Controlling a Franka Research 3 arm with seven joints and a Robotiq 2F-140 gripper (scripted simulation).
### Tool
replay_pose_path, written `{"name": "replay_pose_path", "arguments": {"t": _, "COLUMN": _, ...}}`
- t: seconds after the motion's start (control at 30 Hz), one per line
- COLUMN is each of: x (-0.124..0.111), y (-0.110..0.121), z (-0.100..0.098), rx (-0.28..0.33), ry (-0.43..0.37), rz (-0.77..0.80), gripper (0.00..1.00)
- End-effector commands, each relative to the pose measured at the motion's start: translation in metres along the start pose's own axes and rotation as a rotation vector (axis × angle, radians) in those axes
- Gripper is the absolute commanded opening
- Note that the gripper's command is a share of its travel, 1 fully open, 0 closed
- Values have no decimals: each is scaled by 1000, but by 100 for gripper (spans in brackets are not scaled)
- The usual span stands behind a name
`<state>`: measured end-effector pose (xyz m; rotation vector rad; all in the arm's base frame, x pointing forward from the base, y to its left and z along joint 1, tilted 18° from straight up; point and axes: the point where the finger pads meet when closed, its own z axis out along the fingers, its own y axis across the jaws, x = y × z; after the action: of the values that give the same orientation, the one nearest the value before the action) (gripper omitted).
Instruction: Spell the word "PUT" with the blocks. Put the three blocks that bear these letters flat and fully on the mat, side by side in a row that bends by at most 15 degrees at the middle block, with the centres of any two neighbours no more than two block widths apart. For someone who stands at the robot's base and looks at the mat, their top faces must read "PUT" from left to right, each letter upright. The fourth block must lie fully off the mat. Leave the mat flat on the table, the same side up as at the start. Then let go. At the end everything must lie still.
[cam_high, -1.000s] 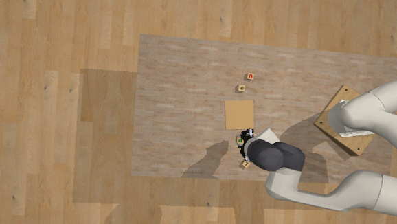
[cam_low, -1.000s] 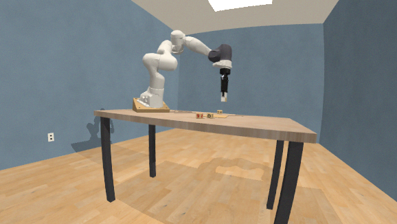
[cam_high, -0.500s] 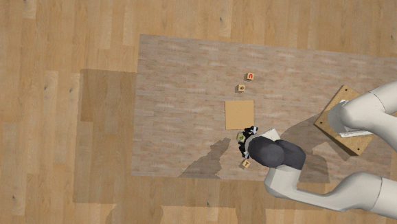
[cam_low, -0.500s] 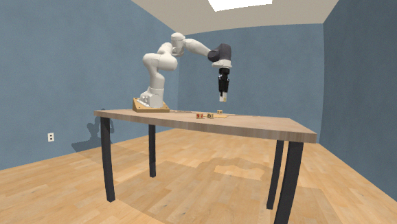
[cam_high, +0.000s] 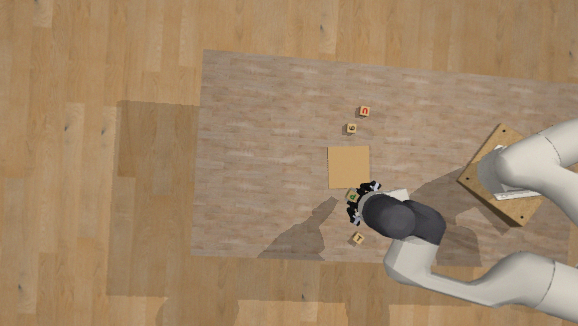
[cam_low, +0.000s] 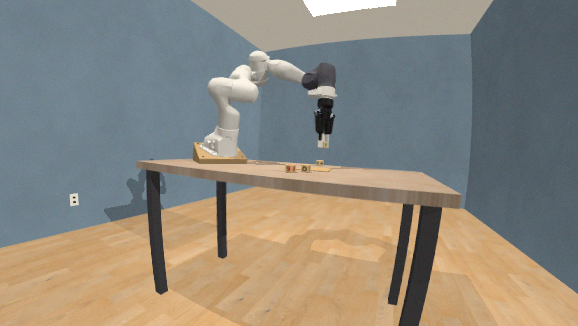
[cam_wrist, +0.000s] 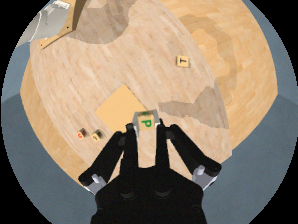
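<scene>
The white arm reaches out from its wooden base plate (cam_high: 471, 181) at one end of the desk (cam_low: 350, 184), wrist bent so the end effector (cam_low: 324, 143) points straight down, well above the surface; its fingers are clamped on the P block (cam_high: 353, 196), a small wooden cube with a green letter on its upward face; from the wrist view the cube (cam_wrist: 145, 121) sits squarely between the two black fingertips. Seen from above, the held block hangs just off the middle of one side of the tan mat (cam_high: 348, 166), near the mat's edge rather than over its middle; the mat itself lies flat on the desk with nothing on it. The T block (cam_high: 358, 238) rests on the desk on the same side as the held block, a little further from the mat, partly beside the arm's shadow. On the opposite side of the mat lie two more cubes, close together but not touching: the U block (cam_high: 364, 111) with a red letter, further from the mat, and a fourth block (cam_high: 351, 128) with a dark character I cannot read for certain, nearer the mat's edge.
</scene>
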<state>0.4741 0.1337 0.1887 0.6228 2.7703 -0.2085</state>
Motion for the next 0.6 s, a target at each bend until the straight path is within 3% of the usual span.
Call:
{"name": "replay_pose_path", "arguments": {"t": 0.0, "x": 2, "y": -3, "z": 1, "rx": -4, "ry": 12, "rz": 139, "gripper": 16}}
{"name": "replay_pose_path", "arguments": {"t": 0.57, "x": 0, "y": -15, "z": 0, "rx": -4, "ry": 13, "rz": 391, "gripper": 16}}
